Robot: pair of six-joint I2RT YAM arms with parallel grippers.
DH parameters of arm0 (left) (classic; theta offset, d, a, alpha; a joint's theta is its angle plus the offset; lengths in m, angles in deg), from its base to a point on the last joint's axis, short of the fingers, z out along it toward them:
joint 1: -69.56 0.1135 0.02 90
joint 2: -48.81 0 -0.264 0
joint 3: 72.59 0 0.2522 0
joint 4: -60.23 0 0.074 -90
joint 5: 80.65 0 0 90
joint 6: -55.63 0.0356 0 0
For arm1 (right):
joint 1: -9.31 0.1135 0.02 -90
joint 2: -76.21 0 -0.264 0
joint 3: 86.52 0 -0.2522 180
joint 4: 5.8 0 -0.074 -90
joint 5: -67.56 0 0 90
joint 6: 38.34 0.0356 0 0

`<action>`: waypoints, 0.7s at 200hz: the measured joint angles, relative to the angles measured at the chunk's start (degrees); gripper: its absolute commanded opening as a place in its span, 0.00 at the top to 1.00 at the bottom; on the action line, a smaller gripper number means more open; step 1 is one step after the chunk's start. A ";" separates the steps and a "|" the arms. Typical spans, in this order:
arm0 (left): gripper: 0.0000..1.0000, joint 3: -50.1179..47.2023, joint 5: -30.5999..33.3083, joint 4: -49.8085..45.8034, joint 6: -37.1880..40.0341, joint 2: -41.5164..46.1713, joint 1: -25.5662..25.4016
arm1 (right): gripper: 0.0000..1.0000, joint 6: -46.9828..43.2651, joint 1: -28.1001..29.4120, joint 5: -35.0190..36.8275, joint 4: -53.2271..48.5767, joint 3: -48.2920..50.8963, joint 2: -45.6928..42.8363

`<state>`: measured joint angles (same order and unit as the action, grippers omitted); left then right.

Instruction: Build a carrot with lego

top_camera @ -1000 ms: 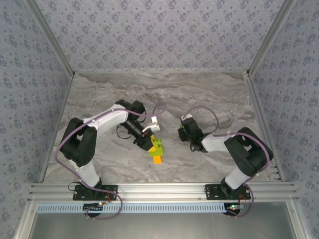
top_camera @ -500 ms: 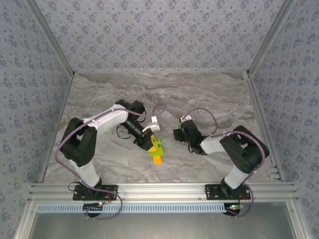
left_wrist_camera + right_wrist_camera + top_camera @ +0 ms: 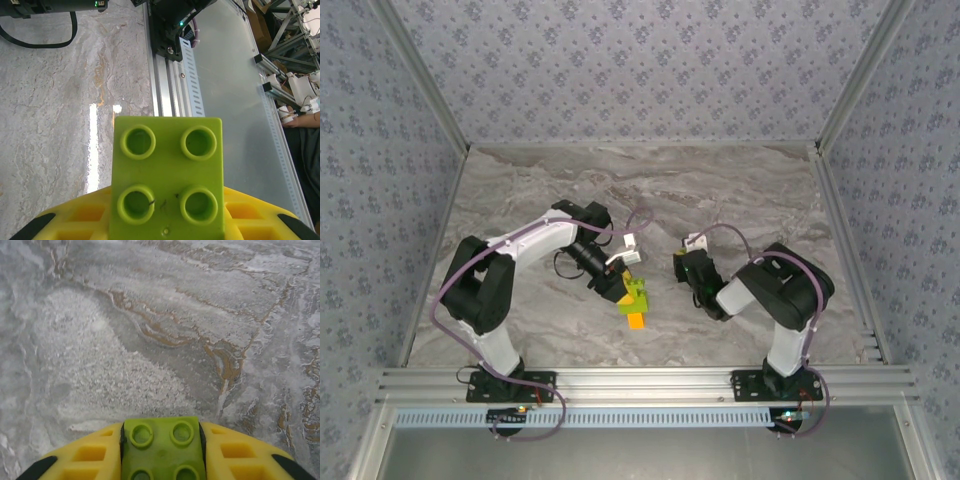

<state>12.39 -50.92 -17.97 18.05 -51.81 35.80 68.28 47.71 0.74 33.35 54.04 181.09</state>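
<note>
My left gripper (image 3: 620, 284) is shut on the carrot (image 3: 636, 300), a small build of lime-green bricks with an orange brick (image 3: 636, 320) at its near end, held at the table's middle. In the left wrist view a lime-green four-stud brick (image 3: 167, 175) sits between my yellow fingers (image 3: 75, 220). My right gripper (image 3: 682, 266) is down at the table just right of the carrot, apart from it. In the right wrist view the right gripper (image 3: 162, 455) is shut on a lime-green lego brick (image 3: 162, 445), studs facing the camera, against bare marble.
The grey marble table (image 3: 650, 190) is walled by patterned panels on three sides. An aluminium rail (image 3: 640, 380) with both arm bases runs along the near edge. Open tabletop lies behind both grippers.
The right arm has folded, its elbow swinging left toward the centre, while its gripper stays close to the carrot. The left arm and the carrot have not moved.
</note>
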 measured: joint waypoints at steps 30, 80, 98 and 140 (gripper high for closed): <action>0.73 0.11 0.00 0.00 -0.02 0.00 0.00 | 0.82 -0.09 -0.07 -0.26 1.53 0.37 0.24; 0.74 0.31 0.00 0.02 -0.24 0.00 0.00 | 0.85 -3.13 -1.38 -10.75 -17.97 -0.22 -12.50; 0.74 0.33 0.00 0.00 -0.42 0.00 0.00 | 0.82 -6.56 -3.08 -20.15 -30.51 -4.42 -20.46; 0.74 0.37 0.00 0.00 -0.42 0.00 0.00 | 0.81 -17.16 -8.44 -45.00 -54.77 -23.69 -26.47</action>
<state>12.76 -50.92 -17.97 17.63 -51.81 35.80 51.13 39.27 -44.26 -21.42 30.35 154.62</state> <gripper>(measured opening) 0.350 0.336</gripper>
